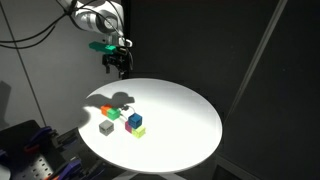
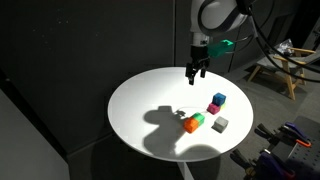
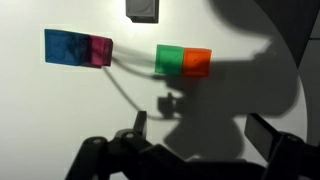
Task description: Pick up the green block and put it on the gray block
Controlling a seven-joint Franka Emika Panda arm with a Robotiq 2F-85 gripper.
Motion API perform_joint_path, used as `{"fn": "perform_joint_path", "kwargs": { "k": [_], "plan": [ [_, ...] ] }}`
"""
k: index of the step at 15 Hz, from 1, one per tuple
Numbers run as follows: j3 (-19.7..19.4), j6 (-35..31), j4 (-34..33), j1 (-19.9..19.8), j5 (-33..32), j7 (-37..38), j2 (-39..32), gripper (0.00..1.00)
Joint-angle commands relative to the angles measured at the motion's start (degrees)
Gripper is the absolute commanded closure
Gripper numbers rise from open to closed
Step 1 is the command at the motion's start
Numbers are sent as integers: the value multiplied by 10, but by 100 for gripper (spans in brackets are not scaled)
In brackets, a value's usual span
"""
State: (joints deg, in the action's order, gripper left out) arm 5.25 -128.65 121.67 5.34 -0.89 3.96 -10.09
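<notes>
Wrist view, looking straight down on the white round table [image 3: 60, 110]: shows the green block [image 3: 168, 59] resting flat on the tabletop, pressed side to side against the orange block [image 3: 197, 62], the two forming a joined pair near the middle of the picture. Shows the gray block [image 3: 142, 8] apart from that pair, alone, cut off by the upper edge. Shows the blue block [image 3: 66, 47] and the magenta block [image 3: 101, 50] touching each other too, off to the green one's other side and clear of it. Shows the gripper [image 3: 200, 135] along the lower edge, jaws spread wide and empty, and a dark shadow [image 3: 250, 80] spreading over the table next to the orange block.

Seen in both exterior views: gripper [image 1: 118, 68] hanging high above the table, jaws parted, holding nothing, well apart from every cube. In an exterior view, green block [image 1: 114, 114] sitting on the table surface against the orange one, gray block [image 1: 106, 127] near it yet not touching. Lime block [image 1: 138, 131] just under the blue block. In an exterior view, gray block [image 2: 221, 124] standing to one side of the green block [image 2: 197, 120], bare tabletop between the two.
</notes>
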Motion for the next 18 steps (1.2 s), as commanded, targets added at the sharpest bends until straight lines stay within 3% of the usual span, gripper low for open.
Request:
{"fn": "perform_joint_path", "kwargs": {
  "k": [1, 12, 18],
  "plan": [
    [-4, -17, 5, 7, -11, 28, -12, 0],
    [9, -13, 22, 5, -1, -81, -19, 0],
    [7, -6, 13, 7, 0, -80, -31, 0]
  ]
}}
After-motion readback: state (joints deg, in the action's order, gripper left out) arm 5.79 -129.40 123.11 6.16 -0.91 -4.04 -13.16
